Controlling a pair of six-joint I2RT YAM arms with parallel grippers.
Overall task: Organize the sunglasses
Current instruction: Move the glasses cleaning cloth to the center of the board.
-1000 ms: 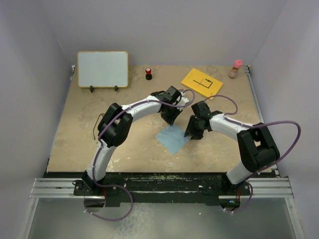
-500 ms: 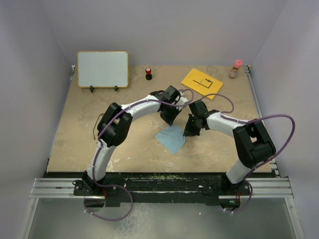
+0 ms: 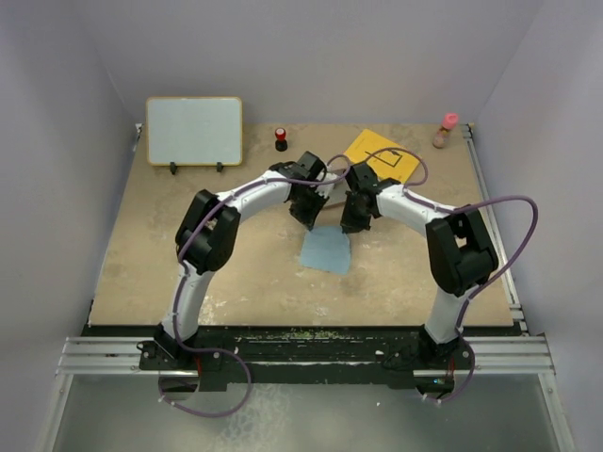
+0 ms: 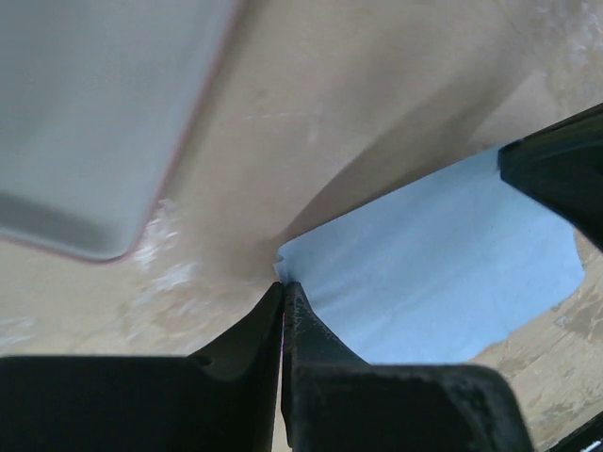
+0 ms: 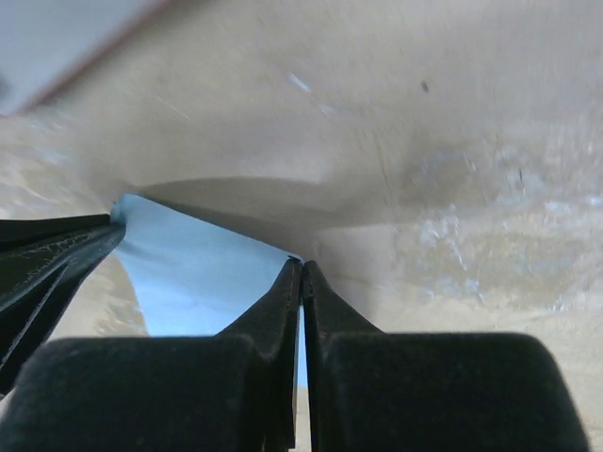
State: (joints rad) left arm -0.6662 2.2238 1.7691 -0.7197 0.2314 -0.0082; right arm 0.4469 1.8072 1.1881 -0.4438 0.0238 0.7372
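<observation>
The sunglasses do not show in any view. A light blue cloth hangs stretched between my two grippers near the middle of the table. My left gripper is shut on its one upper corner. In the left wrist view, the cloth spreads to the right of the pinched left gripper. My right gripper is shut on the other upper corner. The right wrist view has the cloth running left from the right gripper to the left gripper's fingers.
A framed whiteboard stands at the back left. A small red-topped object, a yellow card and a pink-capped bottle lie along the back. Grey walls close in three sides of the table.
My right gripper has shut on the cloth's corner. Both grippers have moved toward the back of the table, drawing the cloth up and away from where it lay.
</observation>
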